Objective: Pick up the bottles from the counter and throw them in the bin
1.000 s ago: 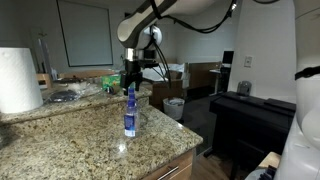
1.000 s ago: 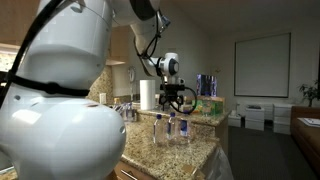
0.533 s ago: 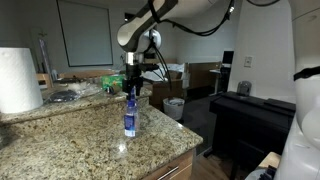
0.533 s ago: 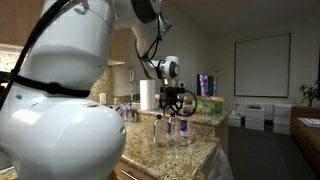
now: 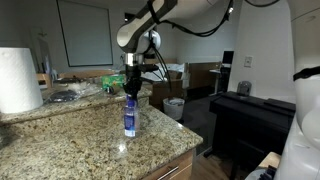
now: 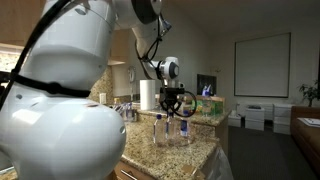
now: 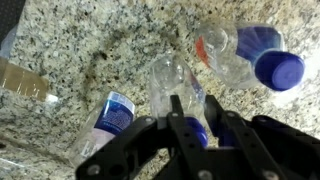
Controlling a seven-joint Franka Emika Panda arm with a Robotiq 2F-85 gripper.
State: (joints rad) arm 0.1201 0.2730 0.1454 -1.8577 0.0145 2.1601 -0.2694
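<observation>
Three clear bottles with blue caps stand close together on the speckled counter [image 7: 80, 45]. My gripper [image 7: 198, 106] comes down from above, its fingers pressing both sides of the middle bottle's cap [image 7: 197, 130]. That bottle's clear body [image 7: 168, 78] shows beyond the fingers. To its right stands a bottle with a reddish label [image 7: 235, 55]. On the left is a blue-labelled bottle [image 7: 112, 115]. In an exterior view the gripper [image 5: 130, 91] sits on top of the bottle [image 5: 130, 117]. From another side the gripper [image 6: 175, 108] hangs over the bottles [image 6: 183, 130]. The bin [image 5: 174, 107] stands on the floor past the counter's end.
A big paper towel roll [image 5: 18, 80] stands at the counter's far side, also seen as the roll [image 6: 148, 95]. A black piece of furniture stands beside the bin. Clutter sits along the counter's back [image 5: 85, 88]. The counter's rounded edge [image 5: 165, 150] runs close to the bottles.
The gripper has come down a little over the middle bottle's cap, and its fingers have closed from wide open onto it. The bottles have not moved.
</observation>
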